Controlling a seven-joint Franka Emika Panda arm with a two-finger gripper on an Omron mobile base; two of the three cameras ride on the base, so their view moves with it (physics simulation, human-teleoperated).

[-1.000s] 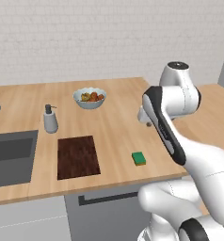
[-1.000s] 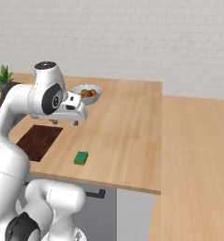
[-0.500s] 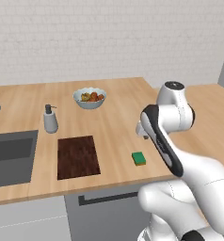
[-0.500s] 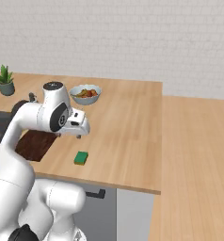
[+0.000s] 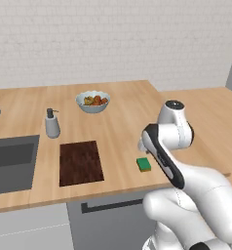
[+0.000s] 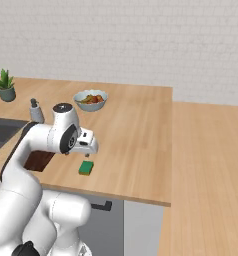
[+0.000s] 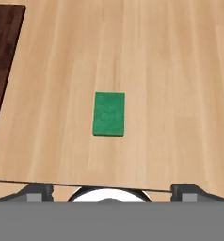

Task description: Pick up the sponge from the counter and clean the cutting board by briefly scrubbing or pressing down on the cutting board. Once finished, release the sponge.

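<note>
The sponge (image 7: 109, 114) lies green side up on the light wooden counter (image 5: 123, 122), near its front edge; it also shows as sponge (image 5: 144, 164) and sponge (image 6: 86, 168). My gripper (image 6: 86, 154) hangs a short way above it, pointing down. In the hand view the gripper (image 7: 112, 190) is open, its fingertips (image 7: 36, 191) spread wide with nothing between them. The dark reddish-brown cutting board (image 5: 80, 162) lies flat to the left of the sponge, and its edge, the cutting board (image 7: 2, 56), reaches into the hand view's left side.
A bowl of food (image 5: 92, 101) stands at the back of the counter. A grey soap dispenser (image 5: 52, 124) sits beside the sink basin (image 5: 10, 163). A potted plant (image 6: 5, 86) is at the far left. The counter carries on well to the right of the sponge's area.
The arm has folded down and forward, bringing the hand lower until it hangs close above the sponge. Sponge and cutting board have not moved.
</note>
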